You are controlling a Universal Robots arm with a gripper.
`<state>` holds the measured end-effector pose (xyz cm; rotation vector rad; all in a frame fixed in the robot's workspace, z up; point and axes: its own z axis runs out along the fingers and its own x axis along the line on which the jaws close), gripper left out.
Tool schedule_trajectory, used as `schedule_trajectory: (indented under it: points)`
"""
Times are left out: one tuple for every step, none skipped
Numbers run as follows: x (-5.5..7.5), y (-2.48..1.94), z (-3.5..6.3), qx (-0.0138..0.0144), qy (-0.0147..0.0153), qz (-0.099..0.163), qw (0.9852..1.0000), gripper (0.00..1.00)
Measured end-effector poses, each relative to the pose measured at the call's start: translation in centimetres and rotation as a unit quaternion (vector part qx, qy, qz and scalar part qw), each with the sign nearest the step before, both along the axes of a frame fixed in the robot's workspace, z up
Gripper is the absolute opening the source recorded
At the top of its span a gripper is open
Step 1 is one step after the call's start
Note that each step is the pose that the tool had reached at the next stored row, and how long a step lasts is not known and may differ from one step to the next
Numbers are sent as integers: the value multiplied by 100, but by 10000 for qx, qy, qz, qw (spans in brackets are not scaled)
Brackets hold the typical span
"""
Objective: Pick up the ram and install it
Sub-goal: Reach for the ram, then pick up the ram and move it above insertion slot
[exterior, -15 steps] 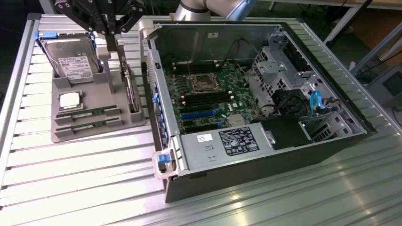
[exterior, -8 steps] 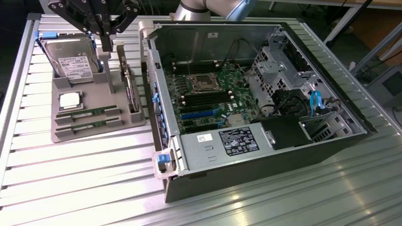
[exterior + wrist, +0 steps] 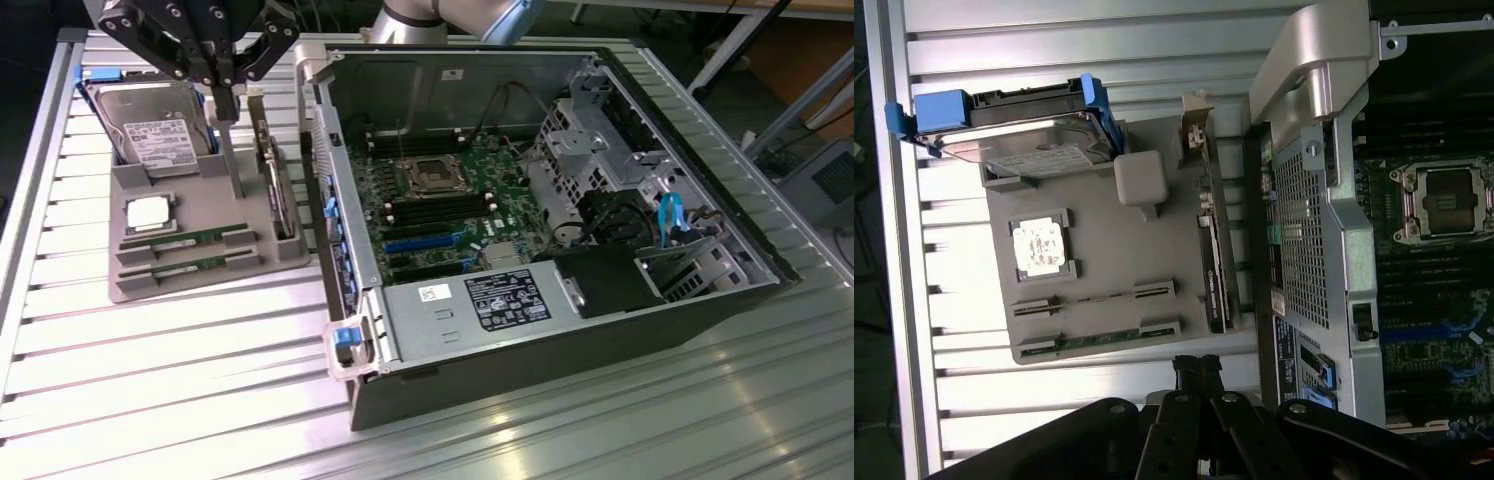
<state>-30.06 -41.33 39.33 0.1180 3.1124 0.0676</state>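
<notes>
Risks, near first. In the open PC case on the table, the memory slots on the motherboard are narrow, black and packed beside the CPU socket. A stick brought in tilted or off-line would likely jam or bend. The case's side wall stands between tray and board and could clip a carried part.

Further back, the ram stands on edge in a slot at the near end of the grey tray. A second stick stands just beside it and the processor chip is near. A sloppy approach could catch the wrong stick or nudge the chip; the thin edge looks easy to slip off.

Farthest, the gripper hangs over the tray's far end by the hard drive, well apart from the ram. Its fingers are clenched together and empty; coming down like that would strike a stick, not take it.

Writing: the power-supply label is black with white print, not legible. The marks on the white sticker beside it are unreadable. The hard drive's white label has print and lines, but no brand can be read.
</notes>
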Motion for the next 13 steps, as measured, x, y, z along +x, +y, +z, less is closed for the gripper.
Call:
schedule_trajectory:
  points:
    - [0,0,0,0,0,0,10000,10]
    - [0,0,0,0,0,0,10000,10]
    - [0,0,0,0,0,0,10000,10]
    - [0,0,0,0,0,0,10000,10]
    - [0,0,0,0,0,0,10000,10]
    - [0,0,0,0,0,0,10000,10]
    - [0,0,0,0,0,1,10000,10]
    - [0,0,0,0,0,17,10000,10]
    - [0,0,0,0,0,46,10000,10]
    - [0,0,0,0,0,91,10000,10]
    - [0,0,0,0,0,128,9999,10]
    - [0,0,0,0,0,182,9998,10]
    - [0,0,0,-1,0,243,9997,10]
